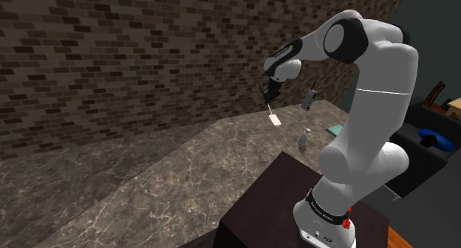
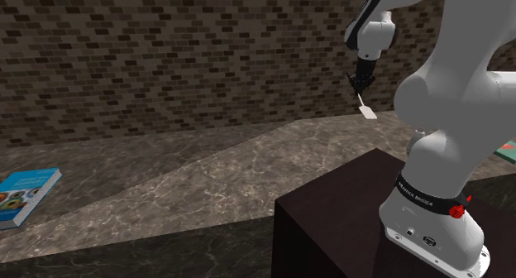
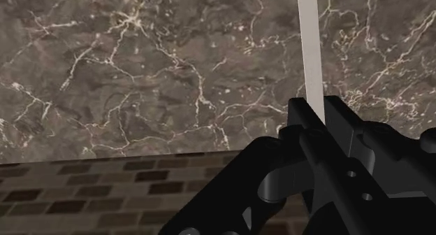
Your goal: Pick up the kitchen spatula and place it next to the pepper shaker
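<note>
My black gripper (image 1: 270, 88) hangs high above the marbled counter (image 1: 133, 180), shut on the kitchen spatula (image 1: 274, 116), a thin pale strip with a small flat blade pointing down. In the second exterior view, the gripper (image 2: 361, 85) holds the spatula (image 2: 366, 110) in mid-air in front of the brick wall. The wrist view has the two fingers (image 3: 301, 119) clasping the spatula's white handle (image 3: 309, 52), which runs away from the gripper (image 3: 320, 112) over the counter. A small grey bottle-shaped pepper shaker (image 1: 302, 139) stands on the counter, lower and towards the shoulder view's right of the spatula.
A second grey object (image 1: 310, 98) sits tilted near the wall behind the shaker. A teal flat item (image 1: 336, 128) lies by the arm's body. A blue book (image 2: 25, 195) lies at the second exterior view's far left. The dark stand (image 1: 295, 202) fills the lower right.
</note>
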{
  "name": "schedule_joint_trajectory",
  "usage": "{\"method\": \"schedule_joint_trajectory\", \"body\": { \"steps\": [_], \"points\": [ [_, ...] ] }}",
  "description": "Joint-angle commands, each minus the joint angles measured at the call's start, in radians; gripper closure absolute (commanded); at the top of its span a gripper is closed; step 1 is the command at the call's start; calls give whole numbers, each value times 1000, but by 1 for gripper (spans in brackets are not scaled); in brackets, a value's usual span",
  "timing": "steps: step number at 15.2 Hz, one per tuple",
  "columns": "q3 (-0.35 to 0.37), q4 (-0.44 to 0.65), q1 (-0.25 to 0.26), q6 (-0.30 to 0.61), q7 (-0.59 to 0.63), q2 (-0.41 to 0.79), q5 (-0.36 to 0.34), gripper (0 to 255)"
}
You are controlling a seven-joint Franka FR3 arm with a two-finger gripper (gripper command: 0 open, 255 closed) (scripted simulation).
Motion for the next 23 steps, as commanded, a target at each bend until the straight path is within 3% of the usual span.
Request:
{"method": "schedule_joint_trajectory", "body": {
  "steps": [1, 8, 14, 23],
  "points": [
    [-7, 50, -32, -17, -45, 35, 10, 255],
    [-24, 267, -145, -107, -179, 168, 40, 255],
    [-32, 534, -244, -221, -273, 325, 60, 255],
    [-24, 520, -248, -141, -281, 392, 69, 255]
  ]
}}
